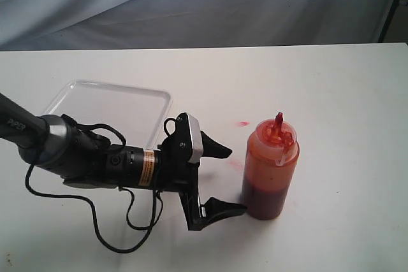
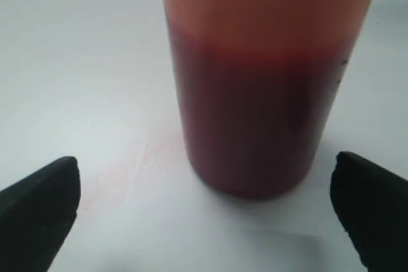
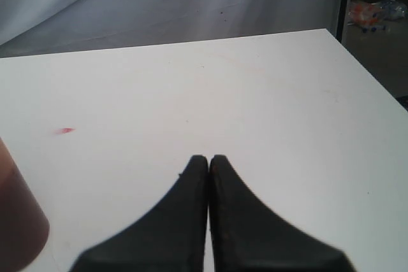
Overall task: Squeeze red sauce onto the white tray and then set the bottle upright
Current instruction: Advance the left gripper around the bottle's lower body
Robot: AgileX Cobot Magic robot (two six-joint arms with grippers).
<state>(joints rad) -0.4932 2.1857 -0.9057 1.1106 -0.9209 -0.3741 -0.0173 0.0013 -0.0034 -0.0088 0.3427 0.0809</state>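
The bottle (image 1: 269,169) stands upright on the table, dark sauce filling its lower part, its red nozzle and tethered cap on top. My left gripper (image 1: 234,179) is open just left of it, one finger on each side of its base without touching. The left wrist view shows the bottle (image 2: 255,93) close up between the black fingertips (image 2: 44,202). The white tray (image 1: 111,107) lies behind the left arm; I see no sauce on it. A small blob of red sauce (image 1: 243,123) lies on the table. My right gripper (image 3: 208,158) is shut on nothing, out of the exterior view.
A faint pink smear (image 1: 234,164) marks the table between the left gripper and the bottle. The left arm's cable (image 1: 121,237) loops over the table near the front edge. A grey cloth backdrop (image 1: 191,4) hangs behind the table. The right wrist view shows the table's far corner (image 3: 328,33).
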